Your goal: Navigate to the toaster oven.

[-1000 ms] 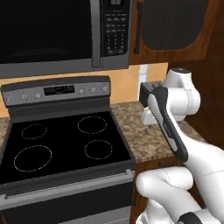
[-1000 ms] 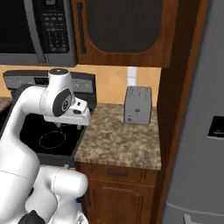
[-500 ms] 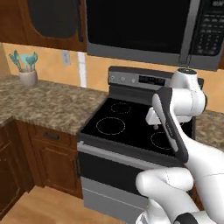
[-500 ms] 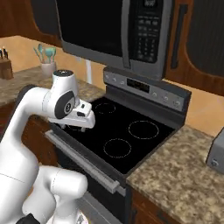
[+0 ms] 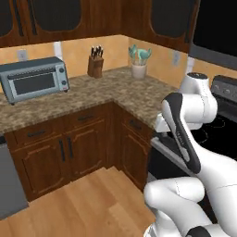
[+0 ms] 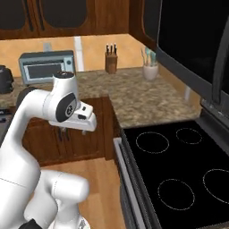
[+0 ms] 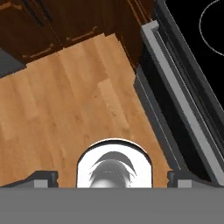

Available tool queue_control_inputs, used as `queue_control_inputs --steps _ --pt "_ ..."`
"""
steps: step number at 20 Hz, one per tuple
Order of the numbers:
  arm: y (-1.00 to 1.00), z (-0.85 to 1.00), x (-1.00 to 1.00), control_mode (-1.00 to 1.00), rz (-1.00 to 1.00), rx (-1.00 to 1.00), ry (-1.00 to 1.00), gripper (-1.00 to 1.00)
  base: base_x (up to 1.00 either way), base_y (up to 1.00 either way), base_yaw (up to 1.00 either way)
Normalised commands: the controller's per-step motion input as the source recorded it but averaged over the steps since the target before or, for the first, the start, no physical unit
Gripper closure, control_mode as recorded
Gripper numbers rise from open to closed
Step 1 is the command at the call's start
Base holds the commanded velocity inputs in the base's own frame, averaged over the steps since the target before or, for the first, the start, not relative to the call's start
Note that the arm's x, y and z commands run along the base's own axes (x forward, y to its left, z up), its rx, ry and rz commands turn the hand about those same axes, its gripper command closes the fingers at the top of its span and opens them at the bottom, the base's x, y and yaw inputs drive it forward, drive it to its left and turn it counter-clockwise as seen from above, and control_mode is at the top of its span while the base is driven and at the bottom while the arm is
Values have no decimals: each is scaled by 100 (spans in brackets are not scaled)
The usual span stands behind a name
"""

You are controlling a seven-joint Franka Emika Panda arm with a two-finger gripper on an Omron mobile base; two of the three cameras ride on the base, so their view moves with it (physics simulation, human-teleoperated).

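While the toaster oven point(image 5: 33, 78) sits far off to the left on the stone counter point(image 5: 102, 92), its long side along the wall, the gripper point(image 7: 113, 177) hangs over the wood floor point(image 7: 65, 100) by the stove point(image 6: 179, 165), fingers spread, nothing between them.

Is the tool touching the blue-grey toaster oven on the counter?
Apart. In the hand view the tool hangs open over wooden floor; the left base view shows the blue-grey toaster oven on the far counter.

Base views: taken from behind the arm, left and right; the corner counter point(image 5: 115, 90) is shared. Hand view: aimed down, floor point(image 7: 65, 100) seen near.
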Motion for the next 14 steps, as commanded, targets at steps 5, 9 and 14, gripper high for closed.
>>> queue_control_inputs --steps 5,9,14 --pt "0 0 0 100 0 0 0 -100 77 50 56" --pt "0 0 0 100 0 0 0 -100 100 50 20" --pt "0 0 0 100 0 0 0 -100 100 58 2"
